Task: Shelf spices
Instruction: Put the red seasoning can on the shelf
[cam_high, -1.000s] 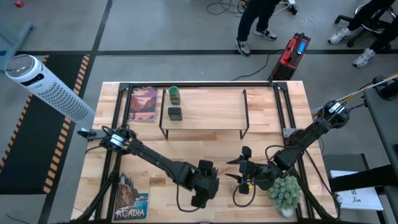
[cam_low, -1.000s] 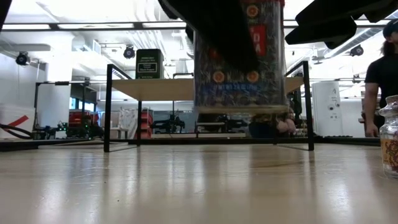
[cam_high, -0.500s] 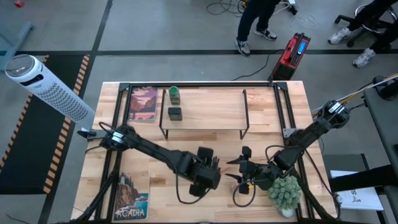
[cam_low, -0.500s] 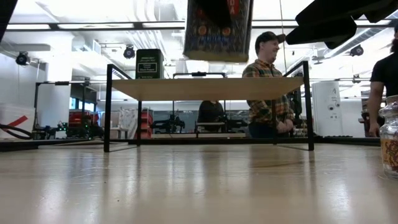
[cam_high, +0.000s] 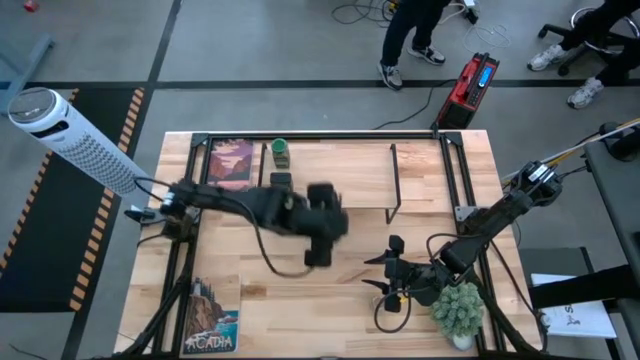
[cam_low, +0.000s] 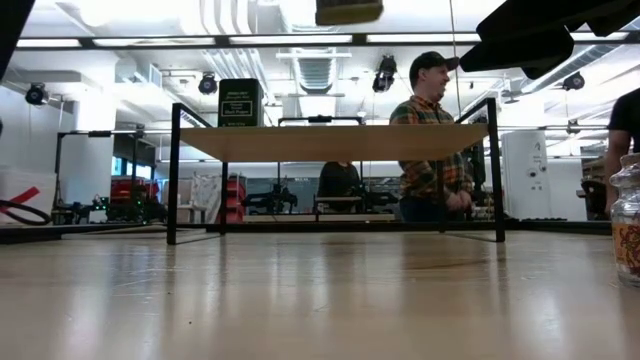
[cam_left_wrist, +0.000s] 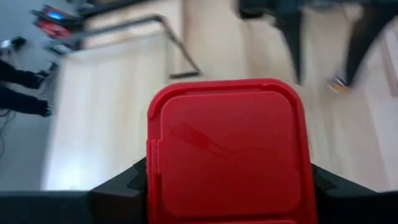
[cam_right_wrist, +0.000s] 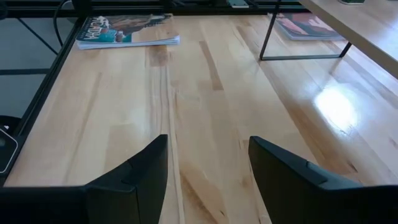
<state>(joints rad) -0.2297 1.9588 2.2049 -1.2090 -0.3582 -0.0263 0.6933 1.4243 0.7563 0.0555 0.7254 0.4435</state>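
My left gripper (cam_high: 320, 235) hangs high over the table, just in front of the shelf (cam_high: 330, 190), shut on the red tin (cam_left_wrist: 227, 155). In the low view only the tin's lower end (cam_low: 348, 10) shows, well above the shelf board (cam_low: 330, 142). On the shelf's left end stand a green-lidded jar (cam_high: 280, 152) and a dark olive tin (cam_low: 240, 102). A small glass jar (cam_low: 628, 225) stands on the table at the right. My right gripper (cam_right_wrist: 208, 177) waits open near the table's right front, with nothing between its fingers. My left gripper pinches the red tin between its two fingers, one on each of two opposite sides (cam_left_wrist: 152, 186) just below the lid. The fingers (cam_left_wrist: 118, 186) slant down from above. The tin is lifted clear, its red lid facing the wrist camera.
A potted plant (cam_high: 458, 310) stands beside my right gripper (cam_high: 392, 272). One picture book (cam_high: 232, 165) lies left of the shelf, another (cam_high: 212, 315) at the near left corner. Black frame rails run along the table's edges. People stand beyond the far edge.
My left gripper has risen steeply with the red tin and gone from near the table's front edge toward the shelf. In the low view the tin has climbed from shelf height to well above the board. The tin stays in the hold.
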